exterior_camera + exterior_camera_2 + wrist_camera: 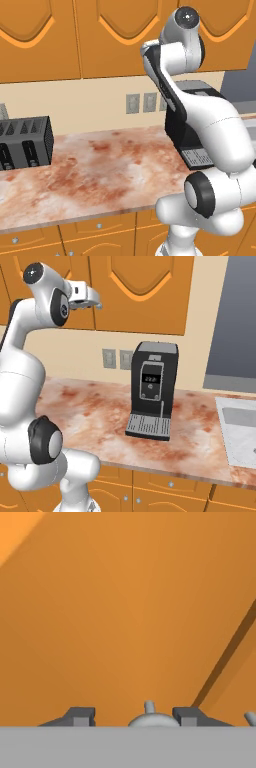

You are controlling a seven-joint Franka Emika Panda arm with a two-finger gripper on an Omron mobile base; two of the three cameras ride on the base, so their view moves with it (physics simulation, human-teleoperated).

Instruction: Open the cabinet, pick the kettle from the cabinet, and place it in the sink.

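Gripper straddles a silver knob on the cabinet door, jaws part-open, not visibly clamped.

A beige wall carrying grey outlets is running behind the reddish marble counter, with a grey window sitting at upper right.

No text, label, brand, number or sign could be read anywhere. The black boxy coffee machine, standing on the counter below the gripper and to its right, carried a small dark display panel on its front, but its faint marks were too small to make out.
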